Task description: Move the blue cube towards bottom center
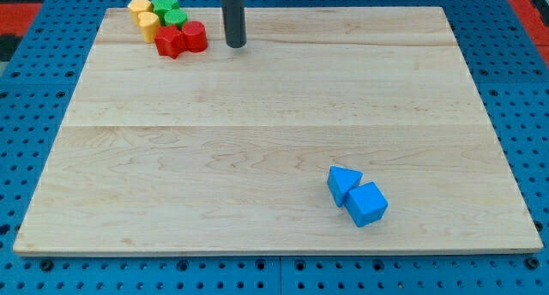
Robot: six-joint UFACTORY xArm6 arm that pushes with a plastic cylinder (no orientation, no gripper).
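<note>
Your tip point(236, 45) sat bare (touching nothing) at the view's top, just right of the red cylinder point(195, 36). The blue cube point(367, 204) lay well apart, touching the blue triangular block point(343, 183).

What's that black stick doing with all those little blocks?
That stick is a robot arm's pushing rod. My tip rests near the view's top, just right of a cluster of yellow, green and red blocks. Its job is to push the blue cube toward the bottom center of the wooden board. The cube sits at the lower right, touching a blue triangular block, far from my tip.
</note>
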